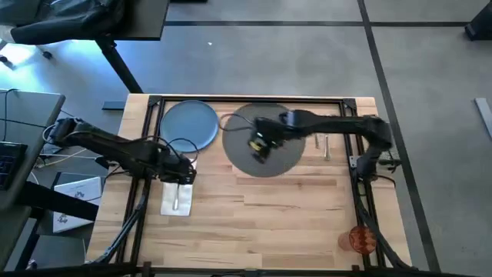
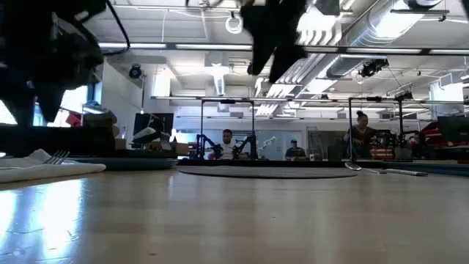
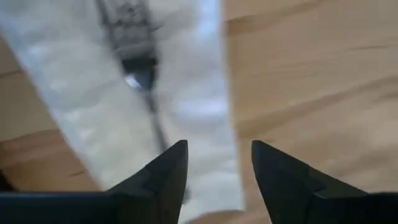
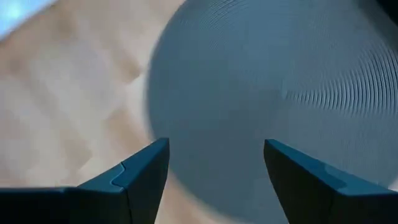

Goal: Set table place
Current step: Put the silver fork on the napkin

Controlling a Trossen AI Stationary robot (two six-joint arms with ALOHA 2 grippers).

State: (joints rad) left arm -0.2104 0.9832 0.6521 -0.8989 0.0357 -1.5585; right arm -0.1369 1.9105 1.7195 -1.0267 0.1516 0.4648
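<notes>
A white napkin [image 1: 177, 198] lies flat on the table [image 1: 261, 223] at the left, with a silver fork [image 1: 177, 196] on it. My left gripper [image 1: 184, 175] hovers open just beyond the napkin's far end; the fork [image 3: 140, 74] and napkin [image 3: 193, 106] show past its fingers. The dark grey woven mat [image 1: 278, 158] lies at the far middle. My right gripper [image 1: 258, 148] hangs open above the mat's [image 4: 280, 81] left part. The blue plate [image 1: 189, 125] lies at the far left. A knife and spoon [image 1: 322, 145] lie right of the mat. The orange cup [image 1: 361, 239] stands near right.
The table's black frame [image 1: 254, 98] runs along its edges. A grey desk [image 1: 31, 115] with a laptop stands left of the table. Bare wood lies across the near middle. In the low view, people sit in the room behind the table.
</notes>
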